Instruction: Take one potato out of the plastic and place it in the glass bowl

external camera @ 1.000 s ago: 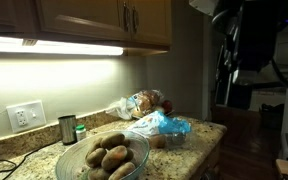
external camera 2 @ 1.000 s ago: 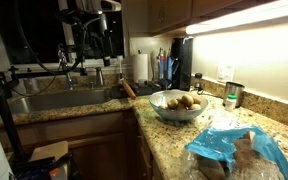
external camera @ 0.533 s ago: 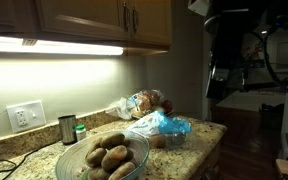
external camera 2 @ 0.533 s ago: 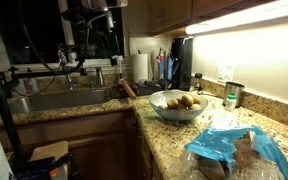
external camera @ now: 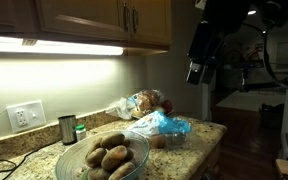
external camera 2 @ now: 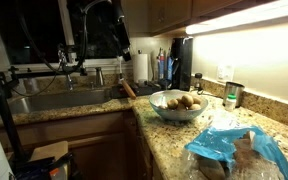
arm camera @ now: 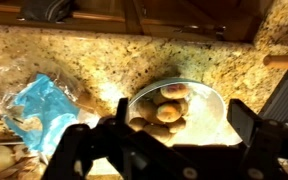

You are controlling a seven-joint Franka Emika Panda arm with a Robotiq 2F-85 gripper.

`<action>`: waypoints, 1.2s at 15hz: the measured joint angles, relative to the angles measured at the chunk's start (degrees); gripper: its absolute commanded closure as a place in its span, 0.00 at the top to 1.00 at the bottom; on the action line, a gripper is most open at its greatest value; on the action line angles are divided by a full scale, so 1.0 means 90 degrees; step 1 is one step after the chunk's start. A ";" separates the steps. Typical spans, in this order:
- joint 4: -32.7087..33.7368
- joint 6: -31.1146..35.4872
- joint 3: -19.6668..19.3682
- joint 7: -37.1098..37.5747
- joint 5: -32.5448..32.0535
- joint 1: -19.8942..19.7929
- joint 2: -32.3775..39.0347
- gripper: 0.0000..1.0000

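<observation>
- Your scene is a kitchen with a granite counter under a bright cabinet lamp.
- The glass bowl stands at the near left of the counter and already holds several potatoes.
- The blue plastic bag lies just to the right of the bowl, with potatoes inside.
- Your gripper hangs high above the right end of the counter.
- In the wrist view its fingers stand wide apart and hold nothing.
</observation>
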 measured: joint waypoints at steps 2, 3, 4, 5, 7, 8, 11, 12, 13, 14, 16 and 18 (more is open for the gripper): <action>-0.0030 0.0004 0.0050 0.0377 -0.0254 -0.0257 -0.0116 1.00; -0.0054 0.0004 0.0074 0.0553 -0.0366 -0.0374 -0.0162 1.00; -0.0086 0.0004 0.0098 0.0712 -0.0472 -0.0484 -0.0205 1.00; -0.0126 0.0004 0.0133 0.0875 -0.0595 -0.0601 -0.0244 1.00; -0.0215 0.0004 0.0245 0.1238 -0.0879 -0.0854 -0.0316 1.00; -0.0228 0.0003 0.0266 0.1257 -0.0897 -0.0893 -0.0314 1.00; -0.0216 0.0003 0.0264 0.1256 -0.0896 -0.0872 -0.0285 1.00; -0.0216 0.0003 0.0266 0.1256 -0.0896 -0.0870 -0.0283 1.00; -0.0213 0.0003 0.0264 0.1256 -0.0896 -0.0870 -0.0276 1.00; -0.0200 0.0003 0.0254 0.1256 -0.0896 -0.0874 -0.0262 1.00; -0.0144 0.0003 0.0213 0.1257 -0.0905 -0.0941 -0.0214 1.00; -0.0086 0.0003 0.0108 0.1260 -0.0951 -0.1076 -0.0154 1.00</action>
